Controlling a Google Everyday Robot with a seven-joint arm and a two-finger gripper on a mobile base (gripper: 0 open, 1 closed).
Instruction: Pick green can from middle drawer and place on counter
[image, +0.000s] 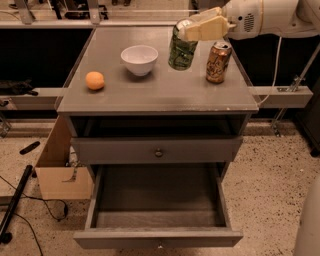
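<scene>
The cream two-finger gripper (192, 29) hangs over the flat grey desk (150, 95), its fingers (210, 25) clamped on the lid end of the tilted dark-green drink can (181, 50), well clear of the open grey wooden drawer (157, 237). Let go while leaning, it could topple — into the gold-orange can (218, 62) or the white bowl (139, 59) nearby.

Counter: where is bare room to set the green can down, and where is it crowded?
Bare: the counter strip along its front edge, before the orange, white bowl and gold can; also the back-left corner. Crowded: the back right, where the gripper holds the green can between white bowl and gold can.
</scene>
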